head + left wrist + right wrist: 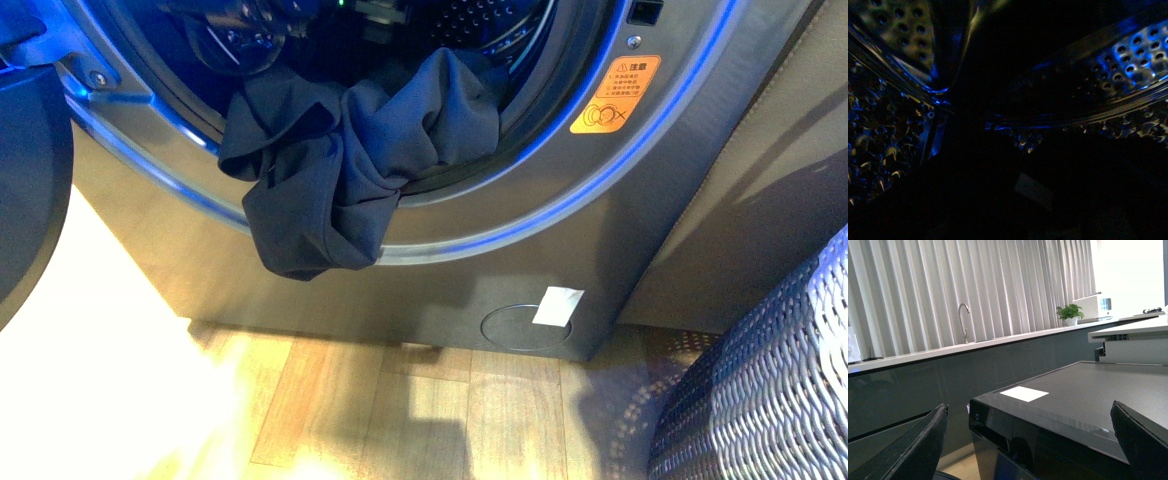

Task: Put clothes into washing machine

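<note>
Clothes (340, 150): soft, limp, light; half in drum (485, 22), rest hanging out over gasket (455, 178) & front rim of washing machine (520, 230). Best hold: bunched fold at lip, not dangling hem. R pincer (1028, 407) wide open, empty. L pincer: w/in dark drum, can't tell.

The front view looks steeply down, close, at the washing machine (560, 200) and floor (400, 400). The left wrist view sits inside the drum (888, 125), which both views share. The right wrist view looks level across a dark flat top (1088, 390) toward curtains (973, 285).
</note>
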You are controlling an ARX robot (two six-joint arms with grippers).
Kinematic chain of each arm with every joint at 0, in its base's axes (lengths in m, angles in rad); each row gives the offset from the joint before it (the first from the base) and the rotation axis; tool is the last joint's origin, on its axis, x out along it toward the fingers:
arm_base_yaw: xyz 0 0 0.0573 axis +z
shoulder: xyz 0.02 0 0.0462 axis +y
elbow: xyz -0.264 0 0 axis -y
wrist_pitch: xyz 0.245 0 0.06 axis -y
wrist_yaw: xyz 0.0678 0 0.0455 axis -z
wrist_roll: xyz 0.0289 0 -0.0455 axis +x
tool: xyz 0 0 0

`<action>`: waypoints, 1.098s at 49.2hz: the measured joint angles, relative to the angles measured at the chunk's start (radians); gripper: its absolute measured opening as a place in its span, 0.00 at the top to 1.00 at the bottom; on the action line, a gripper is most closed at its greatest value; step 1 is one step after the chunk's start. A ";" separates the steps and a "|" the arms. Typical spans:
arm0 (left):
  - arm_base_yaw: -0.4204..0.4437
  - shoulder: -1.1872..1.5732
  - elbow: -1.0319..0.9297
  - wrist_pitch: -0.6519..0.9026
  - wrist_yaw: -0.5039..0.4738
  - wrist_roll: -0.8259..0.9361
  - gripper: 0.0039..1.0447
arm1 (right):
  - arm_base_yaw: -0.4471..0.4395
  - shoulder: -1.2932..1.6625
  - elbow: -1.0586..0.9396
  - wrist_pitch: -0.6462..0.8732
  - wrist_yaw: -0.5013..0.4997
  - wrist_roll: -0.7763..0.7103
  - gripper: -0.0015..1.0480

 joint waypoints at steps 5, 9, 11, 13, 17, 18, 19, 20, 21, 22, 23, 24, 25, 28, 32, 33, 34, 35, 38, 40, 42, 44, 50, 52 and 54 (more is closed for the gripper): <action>0.000 -0.079 -0.086 0.003 0.006 -0.029 0.06 | 0.000 0.000 0.000 0.000 0.000 0.000 0.07; 0.000 -0.139 -0.164 -0.002 0.025 -0.050 0.06 | 0.000 0.000 0.000 0.000 0.000 0.000 0.07; 0.000 -0.161 -0.200 -0.012 0.024 -0.053 0.06 | 0.000 0.000 0.000 0.000 0.000 0.000 0.07; 0.000 -0.183 -0.236 -0.018 0.024 -0.056 0.06 | 0.000 0.000 0.000 0.000 0.000 0.000 0.07; -0.003 -0.225 -0.319 -0.029 0.004 -0.051 0.06 | 0.000 0.000 0.000 0.000 0.000 0.000 0.07; -0.003 -0.235 -0.338 -0.033 0.004 -0.053 0.06 | 0.000 0.000 0.000 0.000 0.000 0.000 0.07; -0.004 -0.251 -0.367 -0.034 0.008 -0.056 0.06 | 0.000 0.000 0.000 0.000 0.000 0.000 0.07; -0.005 -0.262 -0.386 -0.032 0.009 -0.056 0.06 | 0.000 0.000 0.000 0.000 0.000 0.000 0.07; -0.005 -0.269 -0.397 -0.031 0.009 -0.056 0.06 | 0.000 0.000 0.000 0.000 0.000 0.000 0.07; -0.006 -0.280 -0.418 -0.027 0.010 -0.056 0.06 | 0.000 0.000 0.000 0.000 0.000 0.000 0.07; -0.007 -0.293 -0.438 -0.022 0.016 -0.056 0.06 | 0.000 0.000 0.000 0.000 0.000 0.000 0.07; -0.007 -0.306 -0.459 -0.017 0.024 -0.061 0.06 | 0.000 0.000 0.000 0.000 0.000 0.000 0.07; -0.008 -0.321 -0.480 -0.013 0.031 -0.064 0.06 | 0.000 0.000 0.000 0.000 0.000 0.000 0.07; -0.012 -0.370 -0.537 0.002 0.051 -0.079 0.06 | 0.000 0.000 0.000 0.000 0.000 0.000 0.07; -0.020 -0.443 -0.612 0.026 0.072 -0.086 0.06 | 0.000 0.000 0.000 0.000 0.000 0.000 0.07; -0.022 -0.462 -0.631 0.030 0.077 -0.087 0.06 | 0.000 0.000 0.000 0.000 0.000 0.000 0.07; -0.025 -0.481 -0.649 0.034 0.083 -0.087 0.06 | 0.000 0.000 0.000 0.000 0.000 0.000 0.07; -0.028 -0.500 -0.668 0.039 0.086 -0.086 0.06 | 0.000 0.000 0.000 0.000 0.000 0.000 0.07; -0.038 -0.555 -0.726 0.060 0.100 -0.087 0.06 | 0.000 0.000 0.000 0.000 0.000 0.000 0.07; -0.045 -0.592 -0.766 0.071 0.107 -0.086 0.06 | 0.000 0.000 0.000 0.000 0.000 0.000 0.07; -0.051 -0.625 -0.805 0.082 0.111 -0.086 0.06 | 0.000 0.000 0.000 0.000 0.000 0.000 0.07; -0.059 -0.674 -0.858 0.086 0.113 -0.087 0.06 | 0.000 0.000 0.000 0.000 0.000 0.000 0.07; -0.066 -0.764 -0.946 0.106 0.127 -0.090 0.06 | 0.000 0.000 0.000 0.000 0.000 0.000 0.07; -0.066 -0.797 -0.971 0.111 0.130 -0.091 0.06 | 0.000 0.000 0.000 0.000 0.000 0.000 0.07; -0.065 -0.827 -0.994 0.113 0.137 -0.090 0.06 | 0.000 0.000 0.000 0.000 0.000 0.000 0.07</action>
